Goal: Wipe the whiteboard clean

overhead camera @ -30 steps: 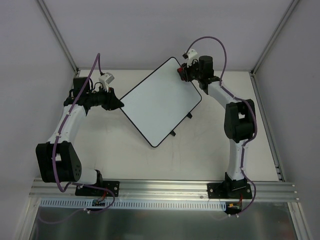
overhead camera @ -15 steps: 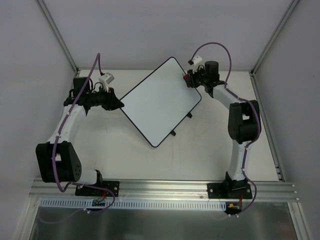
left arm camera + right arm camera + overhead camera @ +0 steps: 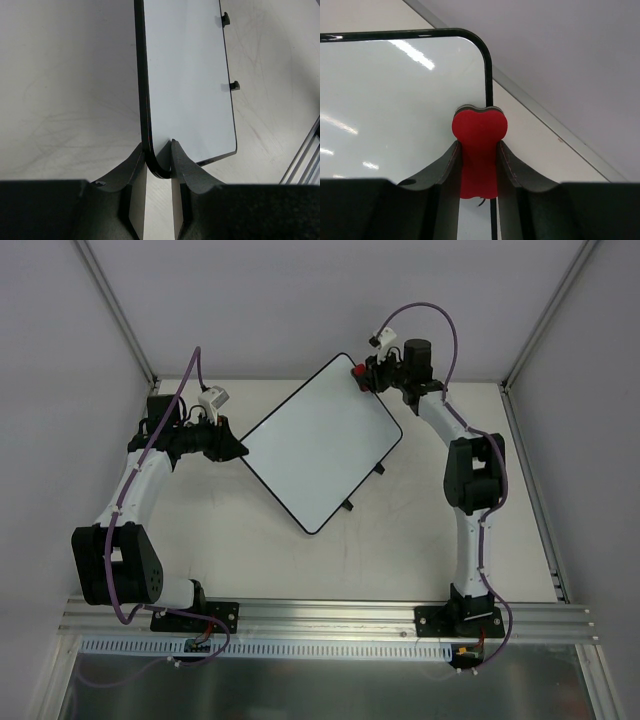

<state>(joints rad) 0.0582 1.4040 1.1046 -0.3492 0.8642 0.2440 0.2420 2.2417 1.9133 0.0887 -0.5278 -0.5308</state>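
Note:
The whiteboard [image 3: 320, 445] is held tilted like a diamond above the table, glossy white with a thin black rim and two black clips on its lower right edge. Its surface shows no writing. My left gripper [image 3: 240, 449] is shut on the board's left corner, seen in the left wrist view [image 3: 159, 162]. My right gripper [image 3: 366, 377] is shut on the red bone-shaped eraser [image 3: 479, 150], held over the board's top right rim [image 3: 488, 80] near its upper corner. The eraser also shows in the top view [image 3: 358, 374].
The white tabletop [image 3: 400, 540] carries faint scribbles. Grey walls with aluminium posts [image 3: 115, 310] close the back and sides. An aluminium rail [image 3: 330, 620] runs along the near edge with both arm bases on it.
My right gripper has moved with the eraser along the board's right edge toward its upper corner, after first shifting slightly right. The left arm and the board have not moved.

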